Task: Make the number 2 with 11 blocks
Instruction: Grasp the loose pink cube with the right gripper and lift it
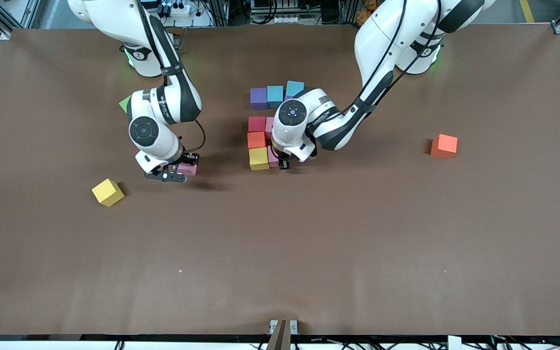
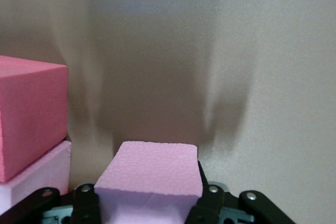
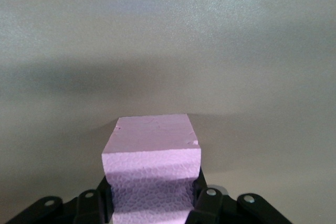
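Two-arm block assembly, front and wrist views. My left gripper (image 1: 284, 164) stands low at the partly built number 2 (image 1: 266, 127), its fingers closed on a pink block (image 2: 149, 179) at the digit's near edge, just beside the yellow block (image 1: 259, 158). In the left wrist view a red block (image 2: 29, 114) and another pale pink one (image 2: 37, 174) lie close alongside. My right gripper (image 1: 181, 170) is down on the bench (image 1: 338, 233) toward the right arm's end, its fingers closing on the two sides of a second pink block (image 3: 152, 169).

The digit so far: a purple block (image 1: 258, 98) and two light blue blocks (image 1: 275, 96) at its 12 o'clock end, then red, orange (image 1: 256, 140) and yellow in a column running toward 6 o'clock. A loose yellow cube (image 1: 108, 192) lies at 8 o'clock from my right gripper; a loose orange-red cube (image 1: 444, 146) lies toward the left arm's end; a green cube (image 1: 125, 103) shows beside my right arm.

To do the step well, I judge I should seat the left block flush against its neighbours before letting go, lift the right block straight up, and keep both arms apart over the digit.
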Controlling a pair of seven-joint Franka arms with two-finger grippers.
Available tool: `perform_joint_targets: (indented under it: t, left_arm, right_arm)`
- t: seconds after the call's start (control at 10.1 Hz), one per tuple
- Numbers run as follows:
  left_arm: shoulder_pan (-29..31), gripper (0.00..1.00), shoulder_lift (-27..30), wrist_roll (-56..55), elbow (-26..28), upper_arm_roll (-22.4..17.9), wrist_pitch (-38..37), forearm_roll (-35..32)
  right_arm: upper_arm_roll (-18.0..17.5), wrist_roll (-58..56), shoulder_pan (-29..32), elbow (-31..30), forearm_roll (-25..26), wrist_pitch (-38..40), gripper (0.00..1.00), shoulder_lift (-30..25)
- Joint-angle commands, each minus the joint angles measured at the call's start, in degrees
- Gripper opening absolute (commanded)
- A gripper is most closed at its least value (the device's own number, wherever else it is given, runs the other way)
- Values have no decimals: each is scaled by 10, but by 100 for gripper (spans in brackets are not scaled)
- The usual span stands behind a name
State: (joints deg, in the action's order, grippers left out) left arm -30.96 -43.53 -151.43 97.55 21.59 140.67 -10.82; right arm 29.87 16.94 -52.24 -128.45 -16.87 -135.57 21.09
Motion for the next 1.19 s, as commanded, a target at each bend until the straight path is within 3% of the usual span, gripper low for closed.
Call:
perform_joint_targets:
  t: [0.0,0.59,0.69,0.79,1.09]
  left_arm:
    - [-15,39,-17,-9,-18,-6,2,-2]
    - [-22,43,-23,-4,-19,-7,2,-3]
    - [-22,64,-24,-3,-19,-7,2,-3]
    - [-22,100,-23,1,-19,-7,2,-12]
    - [-12,100,-4,11,-21,-6,-3,-25]
  right_arm:
    - [1,2,-1,-9,-1,0,10,-32]
    - [1,18,-1,48,-5,60,11,-43]
    - [1,18,0,50,-5,60,11,-43]
    - [2,18,1,52,-5,60,11,-44]
    - [4,18,5,54,-5,61,11,-44]
